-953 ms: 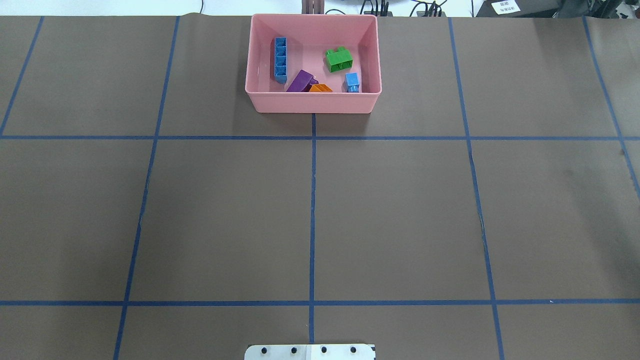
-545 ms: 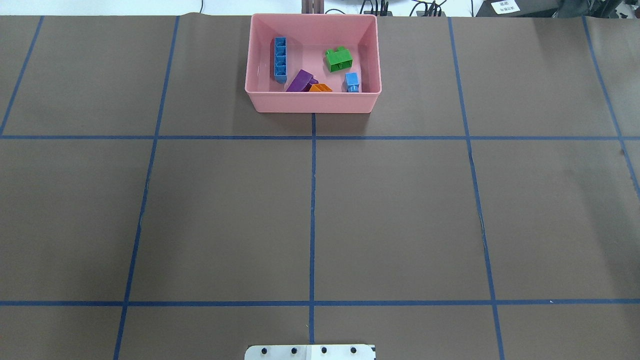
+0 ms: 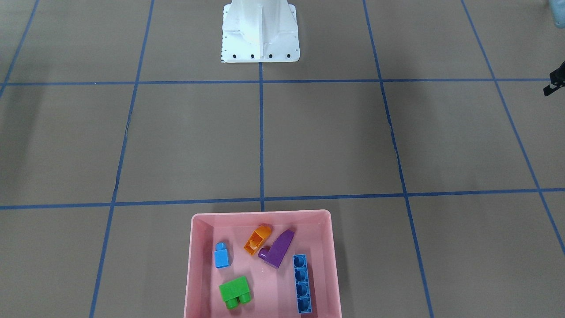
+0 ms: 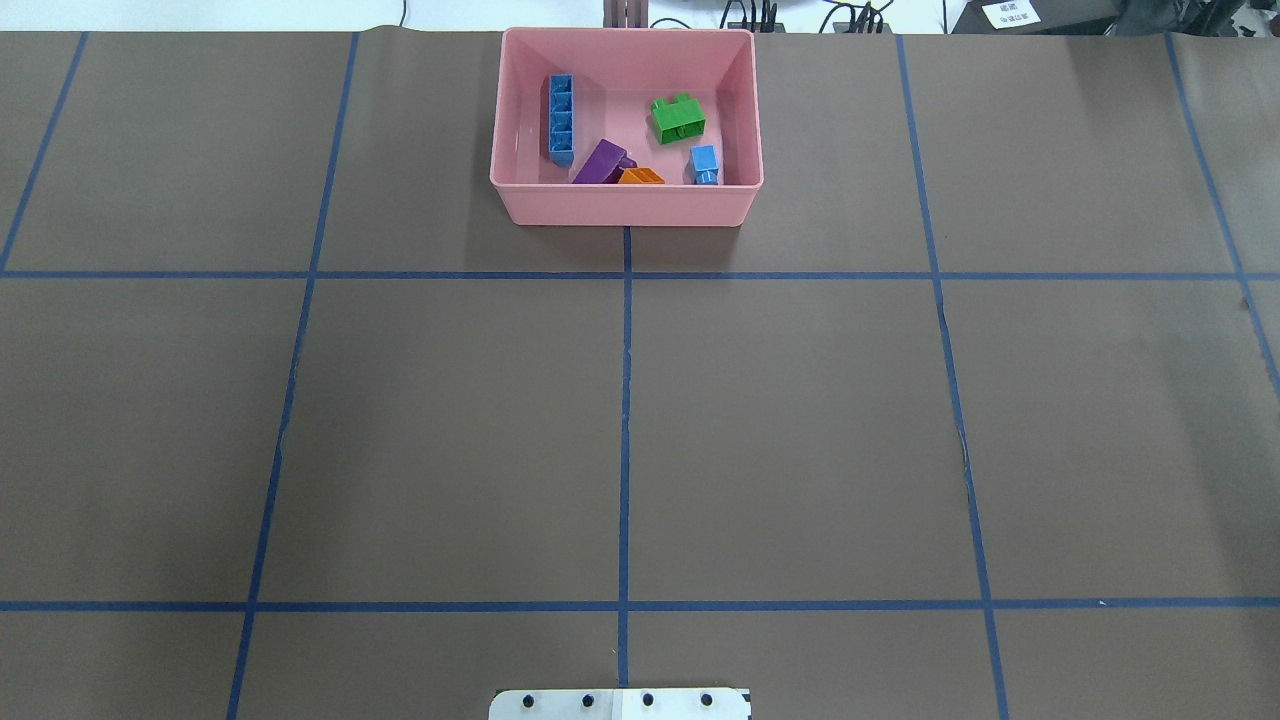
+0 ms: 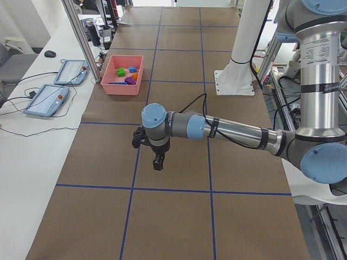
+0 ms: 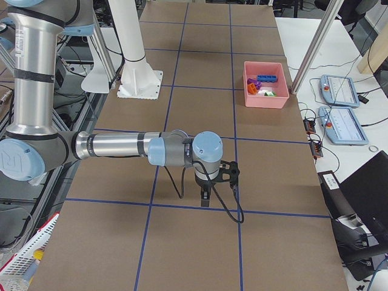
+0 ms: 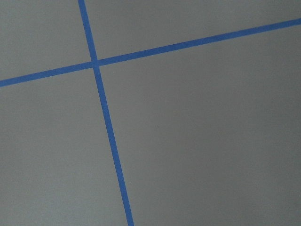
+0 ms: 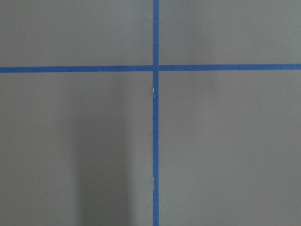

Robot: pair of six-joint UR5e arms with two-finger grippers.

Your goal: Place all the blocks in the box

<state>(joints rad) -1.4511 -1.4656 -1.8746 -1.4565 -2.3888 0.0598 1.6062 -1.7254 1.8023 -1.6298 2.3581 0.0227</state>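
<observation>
The pink box (image 4: pixel 625 205) stands at the table's far middle and also shows in the front-facing view (image 3: pixel 260 213). All five blocks lie inside it: the long blue bar (image 4: pixel 560 120), the green brick (image 4: pixel 678 119), the purple sloped brick (image 4: pixel 600 163), the orange brick (image 4: pixel 640 177) and the small blue brick (image 4: pixel 704 163). My left gripper (image 5: pixel 158 162) hangs over bare table near my left end. My right gripper (image 6: pixel 206 197) hangs over bare table near my right end. Both are far from the box; I cannot tell whether either is open or shut. Both wrist views show only table and tape lines.
The white robot base (image 3: pixel 260 35) stands at the near middle edge. Blue tape lines divide the brown table into squares. Teach pendants (image 5: pixel 57 92) lie on the side bench beyond the box.
</observation>
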